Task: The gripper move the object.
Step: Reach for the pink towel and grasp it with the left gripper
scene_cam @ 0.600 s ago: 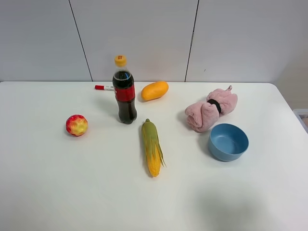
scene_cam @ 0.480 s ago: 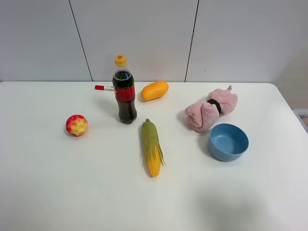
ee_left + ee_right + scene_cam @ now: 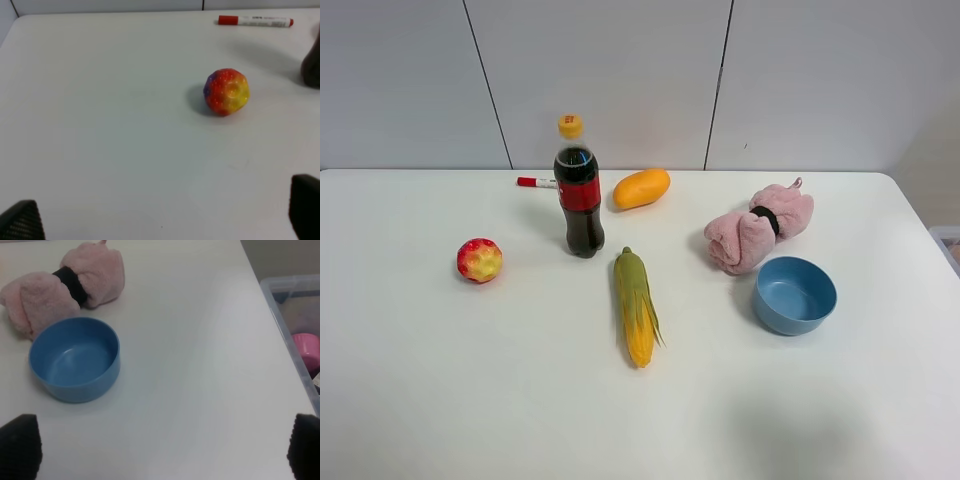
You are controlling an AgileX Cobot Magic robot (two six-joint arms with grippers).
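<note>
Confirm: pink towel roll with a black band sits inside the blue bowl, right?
No. The pink towel roll lies on the table beside the blue bowl, not inside it; the bowl is empty. The black band is round the towel as you said. The right wrist view shows this.

L gripper (image 3: pixel 161 214): only the 2 tips are seen, approx. black, matte.
L fingertips (image 3: pixel 20 221): 1 is marked w/ a faint cross-hatch texture, dark grey-black; the other is seen plain, w/ a squarish top edge.
R gripper (image 3: pixel 162 446): only the 2 tips are seen, black.
R fingertips (image 3: pixel 19 445): rounded tops, soft blurred edges; surface detail can't be made out.
</note>
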